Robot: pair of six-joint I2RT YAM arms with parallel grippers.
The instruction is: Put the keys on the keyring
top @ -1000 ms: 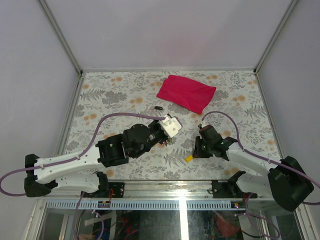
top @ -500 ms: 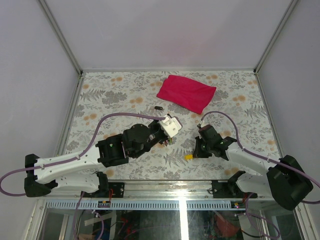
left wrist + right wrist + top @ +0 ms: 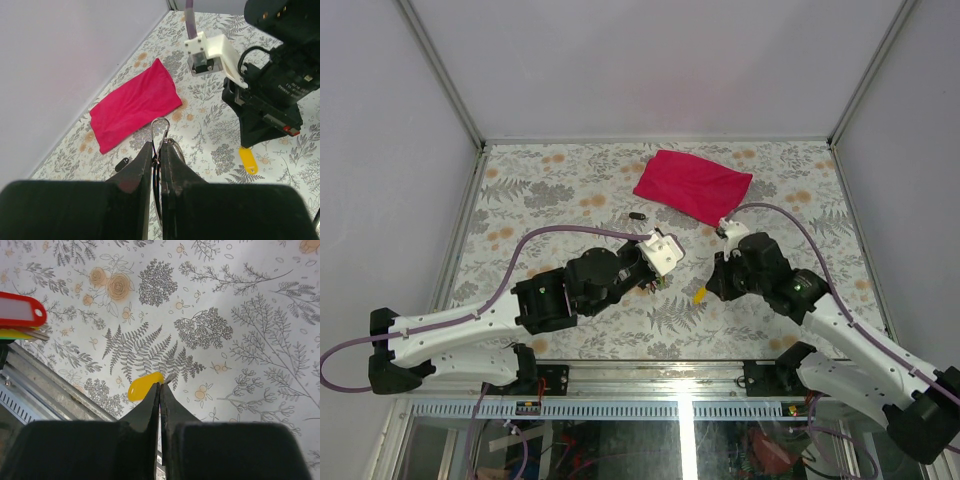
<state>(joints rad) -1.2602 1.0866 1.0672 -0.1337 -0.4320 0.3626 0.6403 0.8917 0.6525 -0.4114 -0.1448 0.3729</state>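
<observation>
My left gripper [image 3: 156, 147] is shut on the thin silver keyring [image 3: 160, 131], which sticks out past the fingertips. In the top view this gripper [image 3: 657, 281] is at mid-table. My right gripper [image 3: 160, 385] is shut on the yellow key [image 3: 144, 386], whose metal blade pokes out to the right. In the top view the right gripper [image 3: 707, 290] holds the yellow key [image 3: 701, 295] just right of the left gripper. A bunch with a red head [image 3: 20, 310] over yellow and green heads shows at the left edge of the right wrist view.
A magenta cloth [image 3: 692, 186] lies at the back centre. A small black key head [image 3: 637, 215] lies on the floral table [image 3: 540, 190] in front of it. The metal front rail [image 3: 35, 382] is close below the right gripper. Walls enclose the table.
My right arm has risen and swung away from the front edge, carrying the yellow key up and toward the left gripper. The left arm has not moved.
</observation>
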